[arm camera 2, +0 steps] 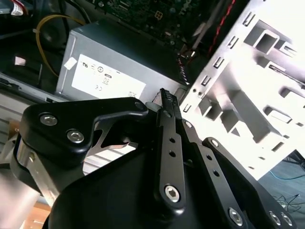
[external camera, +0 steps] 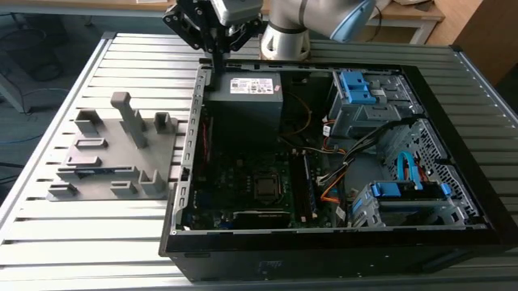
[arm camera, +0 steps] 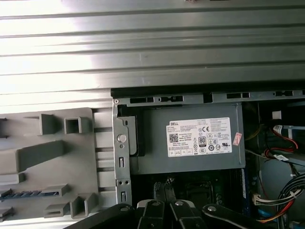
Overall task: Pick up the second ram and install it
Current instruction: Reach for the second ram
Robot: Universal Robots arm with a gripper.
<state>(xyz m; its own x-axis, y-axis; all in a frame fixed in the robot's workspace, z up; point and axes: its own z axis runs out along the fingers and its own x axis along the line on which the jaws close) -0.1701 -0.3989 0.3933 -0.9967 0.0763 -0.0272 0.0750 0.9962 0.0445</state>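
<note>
Grey power supply [arm camera: 190, 138] sits near the gripper [arm camera: 163, 184] — fingers [arm camera 2: 167, 102] pinched together, empty.

The holder [arm camera: 81, 162] and gripper [arm camera: 163, 183] were cut off by the first wrist view's edges; the holder's dark strip [arm camera: 33, 193] was too small to identify.

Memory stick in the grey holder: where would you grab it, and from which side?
Pinch the memory stick across its two flat faces, near the middle of its length, coming straight down from above. It seems to stand on edge in a slot of the grey holder, thin top edge exposed.
</note>
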